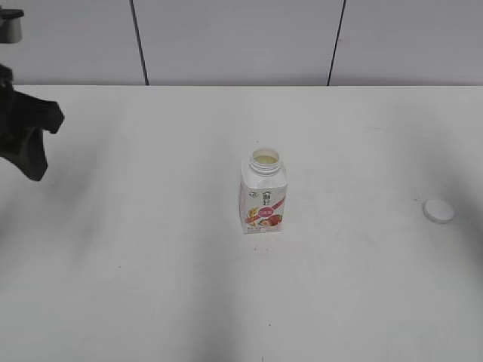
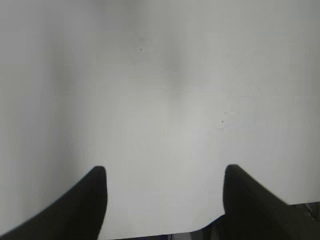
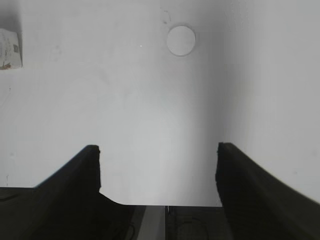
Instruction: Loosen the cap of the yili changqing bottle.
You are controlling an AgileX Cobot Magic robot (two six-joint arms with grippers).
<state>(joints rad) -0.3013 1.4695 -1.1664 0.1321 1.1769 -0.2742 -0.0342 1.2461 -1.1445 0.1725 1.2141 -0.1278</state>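
Already uncapped, the small white plastic yili changqing bottle (image 1: 263,194) with its pink-red fruit label stands upright near the middle of the plain white worktop (image 1: 151,264). Its wide round neck is open at the top, showing a pale interior. The small round white plastic cap (image 1: 438,211) lies flat on the worktop well apart from the bottle, off to the right near the edge of the exterior view.

Neither arm touches anything. The left gripper (image 2: 165,192) hangs over a bare stretch of the worktop, its two dark fingers (image 2: 87,205) spread wide with nothing between them; in the exterior view a dark part of the left arm (image 1: 26,132) shows only at the far left edge, raised and far from the bottle. The right gripper (image 3: 158,167) is likewise spread wide and empty, its dark fingers (image 3: 75,180) framing open worktop. From the right wrist view the cap sits ahead of the gripper, slightly right of the centre line and well beyond the fingertips, while a corner of the bottle's body shows at the upper left edge of that view. The right arm itself does not appear in the exterior view.
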